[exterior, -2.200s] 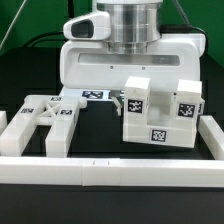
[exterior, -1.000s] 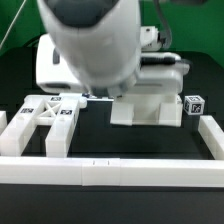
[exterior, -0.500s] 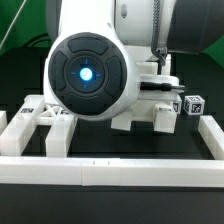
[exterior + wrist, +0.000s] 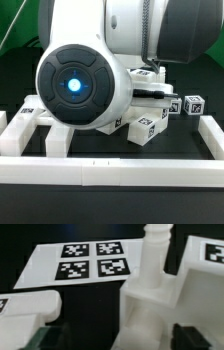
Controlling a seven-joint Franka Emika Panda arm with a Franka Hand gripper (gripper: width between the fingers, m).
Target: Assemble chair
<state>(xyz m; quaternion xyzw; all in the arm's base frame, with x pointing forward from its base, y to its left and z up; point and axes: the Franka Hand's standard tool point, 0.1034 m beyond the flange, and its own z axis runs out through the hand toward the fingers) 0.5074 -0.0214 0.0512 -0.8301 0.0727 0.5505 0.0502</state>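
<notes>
- The claw (image 4: 118, 340) has just opened. Its dark fingers (image 4: 40, 340) stand wide apart on either side of a white chair part, and I judge that it holds nothing.
- The chair part (image 4: 150, 122) lies tilted on the table, near the exterior view's middle and behind the front border rail (image 4: 110, 172). Half a second ago it was less tilted.
- The small tagged block (image 4: 194, 104) has not moved.
- The release probably ends this placing step, but the tilt may need correction.
</notes>
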